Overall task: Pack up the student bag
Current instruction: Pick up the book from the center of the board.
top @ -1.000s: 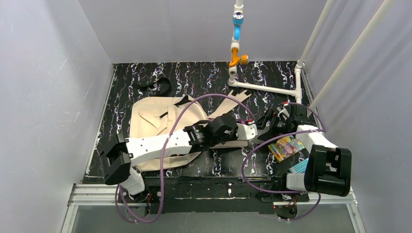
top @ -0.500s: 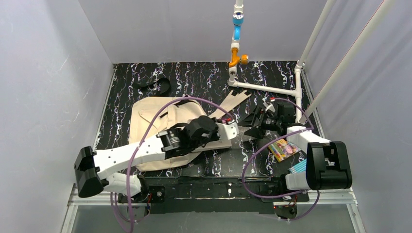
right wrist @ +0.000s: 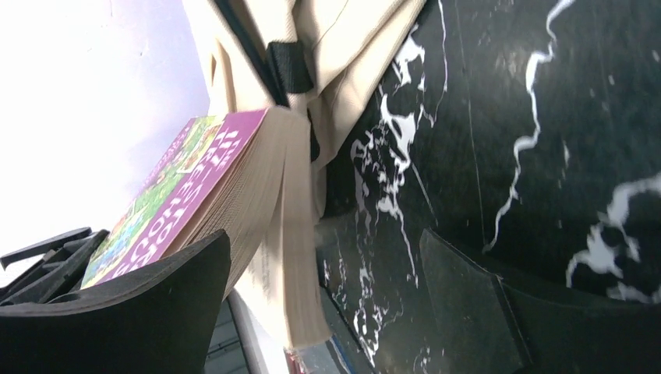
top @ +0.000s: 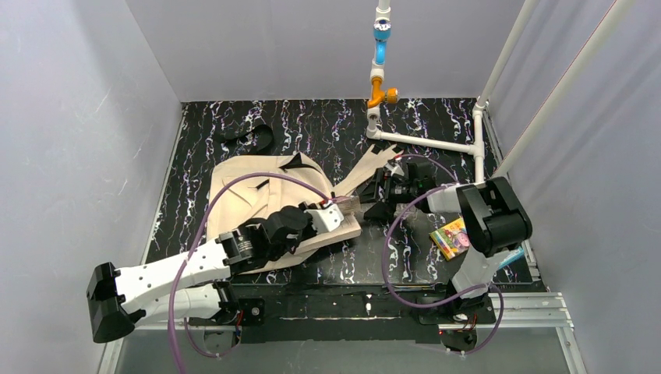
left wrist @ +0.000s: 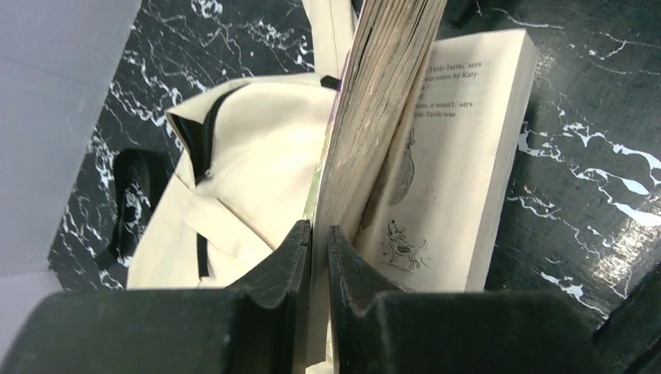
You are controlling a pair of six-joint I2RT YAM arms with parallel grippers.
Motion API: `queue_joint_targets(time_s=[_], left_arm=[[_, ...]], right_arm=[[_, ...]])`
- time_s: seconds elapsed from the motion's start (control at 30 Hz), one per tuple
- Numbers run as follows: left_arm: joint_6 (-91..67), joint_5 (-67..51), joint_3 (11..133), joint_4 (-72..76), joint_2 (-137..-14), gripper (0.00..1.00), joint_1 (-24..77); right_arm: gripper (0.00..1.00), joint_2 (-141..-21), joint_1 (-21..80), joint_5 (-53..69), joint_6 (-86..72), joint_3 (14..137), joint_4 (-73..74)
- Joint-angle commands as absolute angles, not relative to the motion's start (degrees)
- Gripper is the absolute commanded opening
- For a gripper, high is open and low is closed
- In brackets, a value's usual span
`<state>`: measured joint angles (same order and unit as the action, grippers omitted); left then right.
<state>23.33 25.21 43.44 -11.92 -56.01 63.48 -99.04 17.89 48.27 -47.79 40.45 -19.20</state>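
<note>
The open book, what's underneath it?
The open book hangs from the left pincer. Black marbled table shows past its right edge, the beige student bag past its left. What lies directly beneath is covered by its pages.

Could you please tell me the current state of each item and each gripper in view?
student bag: lying flat on the table, the held book not inside it.
held book: pinched by part of its pages, fallen open.
second colourful book: lying flat on the table, untouched.
left gripper: shut on the held book.
right gripper: open, close beside the held book.
</note>
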Motion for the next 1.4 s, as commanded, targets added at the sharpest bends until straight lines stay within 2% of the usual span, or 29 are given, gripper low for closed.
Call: queue_joint_targets(time_s=[0.0,0.1,0.27,0.6,0.7,0.87,1.07,1.37], left_arm=[[19.5,29.0,41.3,-12.4,-52.6,0.0,63.0],[18.6,28.1,41.0,-13.3,-51.6,0.0,63.0],[17.8,24.1,39.9,-13.9,-50.4,0.0,63.0],[17.2,14.6,39.6,-18.8,-48.5,0.0,63.1],[16.4,15.5,40.0,-20.8,-48.2,0.0,63.1],[16.3,16.0,39.0,-21.5,-47.0,0.0,63.1],[16.4,13.5,38.3,-21.5,-47.5,0.0,63.1],[16.5,9.9,38.1,-23.0,-50.1,0.0,63.1]], right_arm=[[0.98,-103.7,21.6,50.2,-48.4,44.4,-22.3],[0.98,-105.2,24.0,49.8,-54.1,43.7,-25.0],[0.99,-105.2,24.9,49.3,-72.7,37.5,-43.2],[0.95,-107.1,27.8,47.6,-91.3,31.5,-65.7],[0.98,-103.3,25.0,47.2,-87.7,27.9,-60.3],[0.99,-95.6,17.1,47.2,-67.7,27.8,-32.8],[1.0,-97.1,18.3,48.8,-67.0,31.8,-35.5],[1.0,-105.2,25.0,48.2,-73.8,35.4,-48.0]])
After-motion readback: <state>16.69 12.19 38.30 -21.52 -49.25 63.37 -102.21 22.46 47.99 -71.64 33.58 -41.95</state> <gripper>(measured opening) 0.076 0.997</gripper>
